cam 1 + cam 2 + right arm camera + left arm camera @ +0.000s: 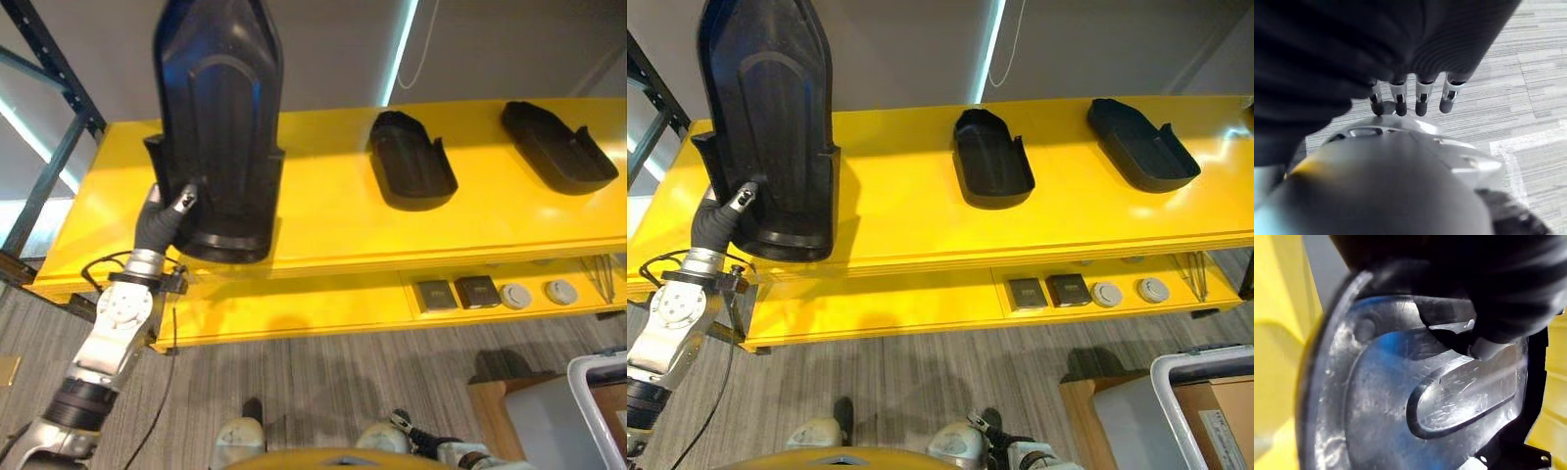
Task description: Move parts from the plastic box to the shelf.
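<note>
My left hand point(157, 227) is shut on the lower edge of a large black moulded part point(220, 127), thumb pressed on its front face. The part stands nearly upright, with its base at the left end of the yellow shelf point(333, 225); whether it rests on the shelf I cannot tell. In the left wrist view the part's glossy face point(1400, 396) lies right under the thumb point(1484, 348). Two more black parts lie flat on the shelf, one in the middle point(411, 162) and one at the right point(558, 147). My right hand point(1420, 95) hangs low over the carpet, fingers straight, holding nothing.
A lower yellow shelf carries two dark square pieces point(456, 293) and two round white ones point(539, 294). The plastic box's pale rim point(1176, 377) shows at the lower right, beside a cardboard carton point(1225, 426). A dark blue rack post point(49, 166) stands at the left.
</note>
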